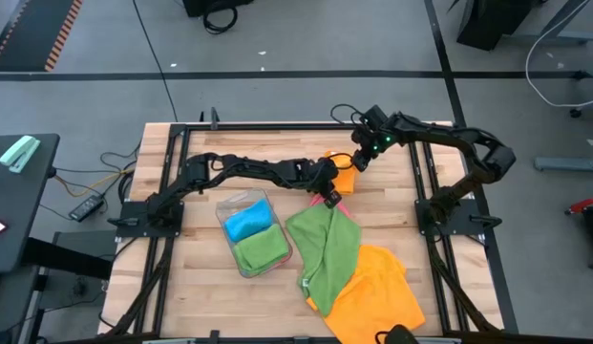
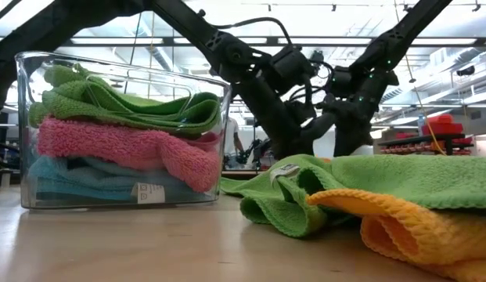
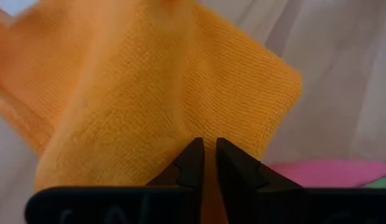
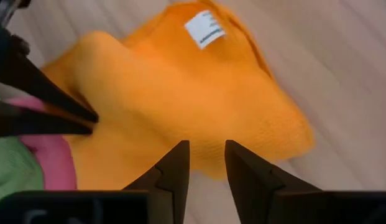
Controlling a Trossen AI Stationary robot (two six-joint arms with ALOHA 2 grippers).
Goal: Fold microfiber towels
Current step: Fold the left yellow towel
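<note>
Left pincer (image 1: 328, 198): near the middle of the high view, just above the green towel's upper edge. In its own wrist view the two dark fingers (image 3: 191, 165) stand close with a narrow slit between them, and orange cloth runs down into that slit; whether they truly clamp it I cannot tell.
Right pincer (image 1: 358, 161): right of centre in the upper half of the high view, over the small orange towel. In its wrist view the fingers (image 4: 174, 165) stand apart with orange cloth showing in the gap; nothing is clamped that I can see.
Small orange towel (image 1: 342, 175): bunched on the table between the two pincers, a white label (image 4: 204, 29) on its far corner.
Pink towel (image 4: 51, 160): a strip of it lies beside the orange one, by the left pincer's tips.
Green towel (image 1: 325, 250): spread loosely in the lower middle of the high view, draped over the large orange towel.
Large orange towel (image 1: 377, 291): flat at the lower right, reaching the table's near edge.
Clear tray (image 1: 230, 209): left of the green towel; holds folded blue, pink and green towels stacked, green on top in the low view.
Table (image 1: 196, 282): pale wood with a black frame.
</note>
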